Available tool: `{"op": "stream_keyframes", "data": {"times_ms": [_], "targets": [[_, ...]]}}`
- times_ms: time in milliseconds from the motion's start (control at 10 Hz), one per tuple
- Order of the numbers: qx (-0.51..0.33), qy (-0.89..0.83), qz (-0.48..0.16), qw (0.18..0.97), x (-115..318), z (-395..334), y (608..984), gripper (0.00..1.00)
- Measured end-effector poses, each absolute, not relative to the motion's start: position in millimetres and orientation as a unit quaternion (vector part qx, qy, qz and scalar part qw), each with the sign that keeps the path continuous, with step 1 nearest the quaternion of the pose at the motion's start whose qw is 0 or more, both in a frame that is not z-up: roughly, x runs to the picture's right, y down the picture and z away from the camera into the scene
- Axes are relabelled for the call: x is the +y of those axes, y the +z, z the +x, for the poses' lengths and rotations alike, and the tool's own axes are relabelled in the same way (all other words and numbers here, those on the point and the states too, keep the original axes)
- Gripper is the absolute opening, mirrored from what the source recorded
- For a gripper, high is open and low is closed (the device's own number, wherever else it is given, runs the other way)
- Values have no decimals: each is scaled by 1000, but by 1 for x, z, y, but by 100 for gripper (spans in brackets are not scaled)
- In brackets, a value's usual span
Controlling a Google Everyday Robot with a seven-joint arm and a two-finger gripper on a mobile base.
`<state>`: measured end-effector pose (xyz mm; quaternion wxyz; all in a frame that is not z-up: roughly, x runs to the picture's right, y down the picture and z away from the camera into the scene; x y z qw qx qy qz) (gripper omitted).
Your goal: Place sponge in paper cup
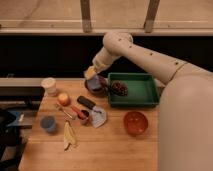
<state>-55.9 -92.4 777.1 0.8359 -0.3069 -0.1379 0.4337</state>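
Worktop [115,157] of light wood carries all the things. The white arm [150,57] reaches in from the right and bends down toward the back of it. Under the arm lies a green tray [142,97], and in front of that an orange bowl [135,123]. A dark bowl [96,88] stands just left of the tray.

The paper cup [49,86] stands at the far left, near the back edge, with an apple [63,99] just beside it. The sponge [90,74] hangs above the dark bowl, well apart from the cup. The tool [92,71] is pressed together on it, as far as I can see.

The step in hand, I judge, is the carry to the cup. To do it well, the tool needs to go left at this height, so that the sponge passes over the apple and does not knock the cup. It should stop with the sponge centred over the cup's mouth, then go down until the sponge enters, and only then open. The sponge looks about as wide as the cup, so a release off centre may leave it on the rim or tip the light cup.
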Motion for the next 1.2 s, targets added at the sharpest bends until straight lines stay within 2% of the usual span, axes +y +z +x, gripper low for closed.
{"op": "stream_keyframes", "data": {"times_ms": [800,1200], "targets": [[-142,433,-303,837,-91,-56,778,0],[-184,406,-284,849,-104,-100,786,0]]}}
